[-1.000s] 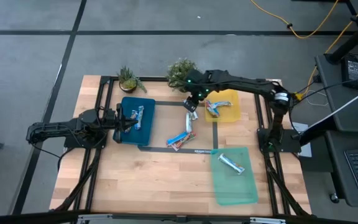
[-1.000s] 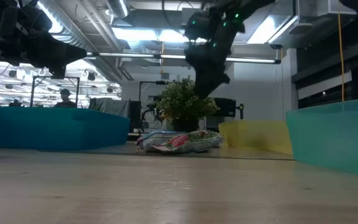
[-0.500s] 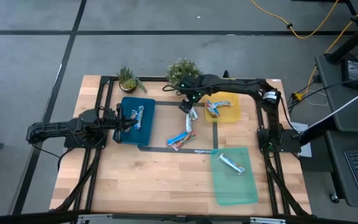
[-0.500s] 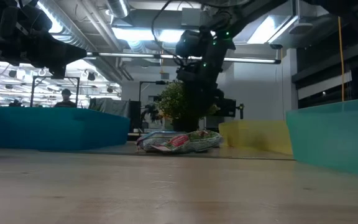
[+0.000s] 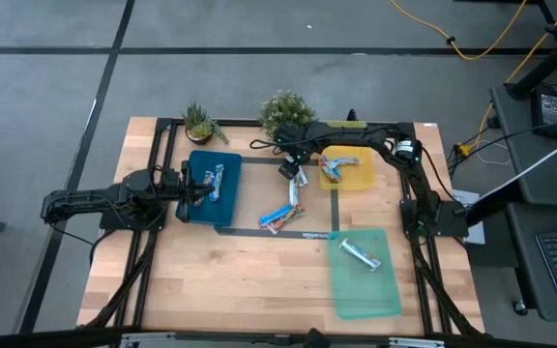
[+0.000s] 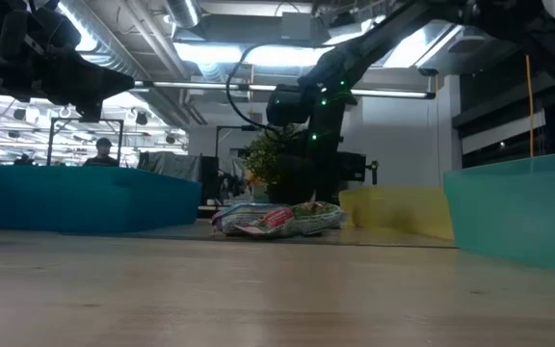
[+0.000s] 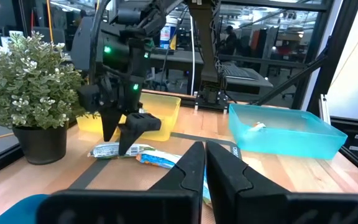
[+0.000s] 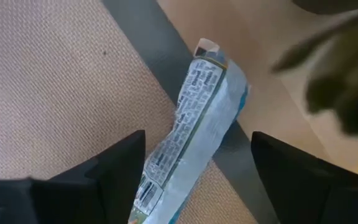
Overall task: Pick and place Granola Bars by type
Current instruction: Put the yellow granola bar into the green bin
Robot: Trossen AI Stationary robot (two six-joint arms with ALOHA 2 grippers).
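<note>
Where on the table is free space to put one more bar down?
Free: bare table left of the green tray, below the blue tray. Crowded: the middle, where loose bars lie and the open right gripper hangs.

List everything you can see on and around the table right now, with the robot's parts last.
Foil-wrapped granola bars: seven countable; two in the flat blue tray, one in the yellow tray, one in the green tray, two at table centre, one silvery-white bar under the right gripper.
Flat blue tray: one, table left.
Flat yellow tray: one, back right.
Flat green tray: one, front right.
Potted plants: two, green, back edge.
Wooden table: one, light.
Person: one, far background.
Left gripper: shut, over the blue tray.
Right gripper: open, straddling the silvery-white bar.
</note>
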